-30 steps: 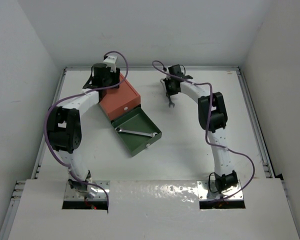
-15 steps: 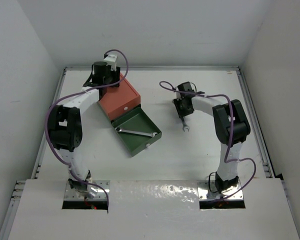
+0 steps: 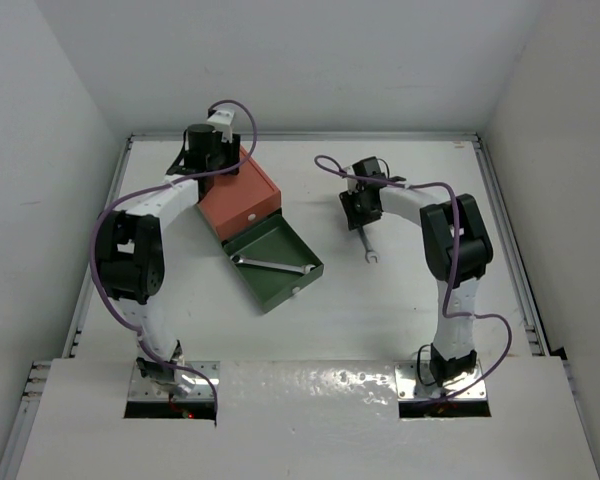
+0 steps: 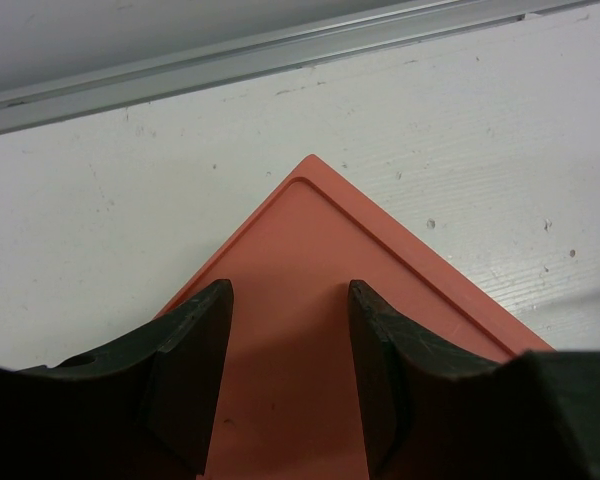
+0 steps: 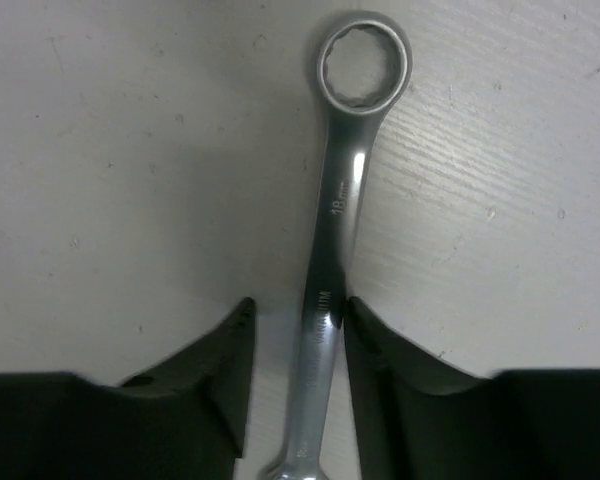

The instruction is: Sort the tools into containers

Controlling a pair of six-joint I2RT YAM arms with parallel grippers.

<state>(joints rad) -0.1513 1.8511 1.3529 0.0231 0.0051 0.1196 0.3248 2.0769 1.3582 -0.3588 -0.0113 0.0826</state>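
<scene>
A silver wrench (image 3: 368, 245) lies flat on the white table right of centre. My right gripper (image 3: 361, 212) is open and low over it, one finger on each side of the shaft (image 5: 345, 190); the right finger (image 5: 380, 370) touches it and a gap shows on the left. The dark green drawer (image 3: 280, 285) is pulled out and holds silver wrench metal (image 3: 270, 265). The orange-red drawer (image 3: 245, 195) above it is shut. My left gripper (image 3: 208, 160) is open and empty just above the orange-red top (image 4: 310, 230). No hex keys are in view.
A metal rail (image 4: 280, 50) runs along the table's far edge, just behind the box. White walls enclose the table on the left, back and right. Purple cables loop off both arms.
My right gripper carried the wrench from the far middle down and to the right, set it on the table and opened. It has since shifted slightly and is closing again. The left arm has barely moved.
</scene>
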